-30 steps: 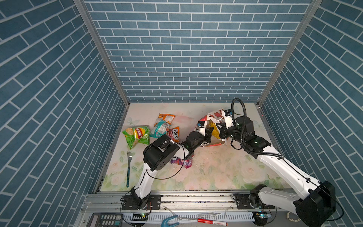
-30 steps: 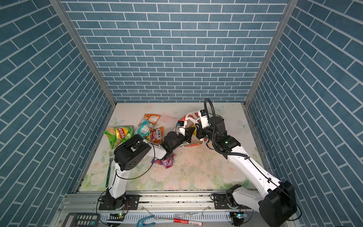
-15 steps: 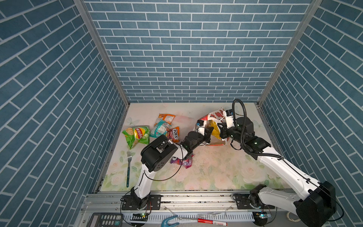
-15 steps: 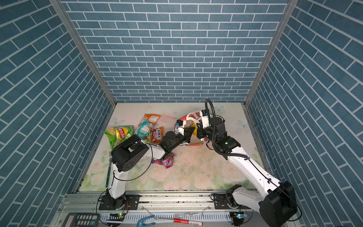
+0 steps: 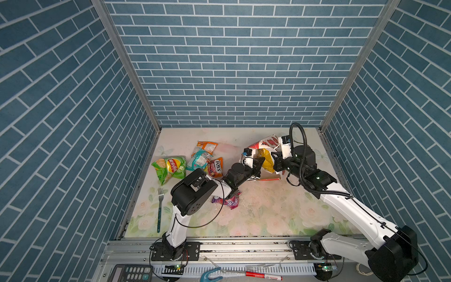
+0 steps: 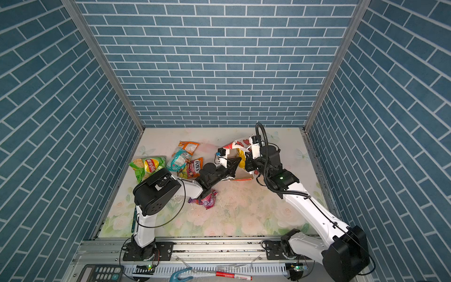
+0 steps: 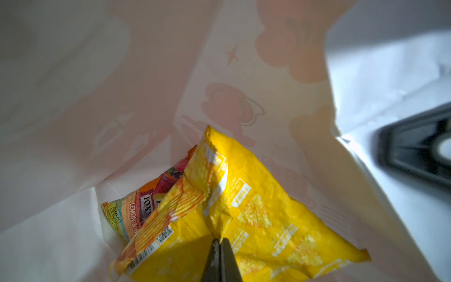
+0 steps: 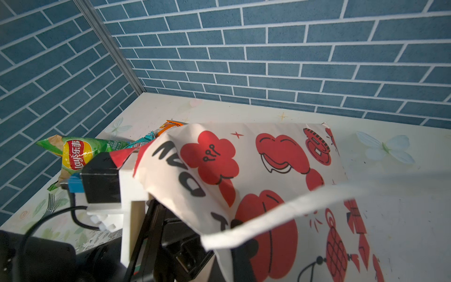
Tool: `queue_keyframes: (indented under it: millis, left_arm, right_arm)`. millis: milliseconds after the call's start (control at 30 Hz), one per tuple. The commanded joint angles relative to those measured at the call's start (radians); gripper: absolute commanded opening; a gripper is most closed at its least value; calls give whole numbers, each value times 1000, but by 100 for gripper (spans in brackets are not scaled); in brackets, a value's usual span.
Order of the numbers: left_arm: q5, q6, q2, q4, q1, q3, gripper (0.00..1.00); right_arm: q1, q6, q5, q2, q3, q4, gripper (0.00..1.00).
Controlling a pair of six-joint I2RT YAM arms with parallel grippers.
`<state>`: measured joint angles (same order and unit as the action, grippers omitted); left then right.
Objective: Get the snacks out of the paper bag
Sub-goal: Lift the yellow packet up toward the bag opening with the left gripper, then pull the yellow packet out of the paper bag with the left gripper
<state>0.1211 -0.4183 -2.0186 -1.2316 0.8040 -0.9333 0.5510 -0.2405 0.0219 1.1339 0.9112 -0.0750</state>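
The paper bag (image 5: 266,144) (image 6: 235,144) lies on its side at the back right, white with red prints (image 8: 268,158), its string handle (image 8: 280,214) hanging loose. My left gripper (image 5: 260,163) (image 7: 220,240) is inside its mouth, shut on a fold of a yellow packet (image 7: 256,207) (image 5: 268,160). An orange FOX'S packet (image 7: 144,207) lies deeper inside. My right gripper (image 5: 277,156) (image 8: 234,251) is shut on the bag's upper rim. Out on the table lie a green Lay's bag (image 5: 169,168), a teal-white packet (image 5: 199,160), an orange-white packet (image 5: 207,146), a FOX'S packet (image 5: 216,167) and a purple packet (image 5: 227,200).
A fork (image 5: 159,210) lies along the left wall. In front of the table a calculator (image 5: 130,273), a blue hook (image 5: 211,277) and a red marker (image 5: 263,276) rest on the rail. Blue brick walls close in three sides.
The left arm's elbow has shifted slightly to the left. The bag, the right arm and the packets on the table look the same.
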Motion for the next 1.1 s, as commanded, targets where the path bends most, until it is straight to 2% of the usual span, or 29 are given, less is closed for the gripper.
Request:
queue_keyframes:
  millis: [0, 1067]
  left_arm:
    - [-21, 0, 40, -5, -20, 23, 0]
    - [-26, 16, 195, -26, -20, 116, 0]
  right_arm:
    - [-8, -45, -87, -3, 1, -16, 0]
    - [-8, -65, -196, -17, 0, -39, 0]
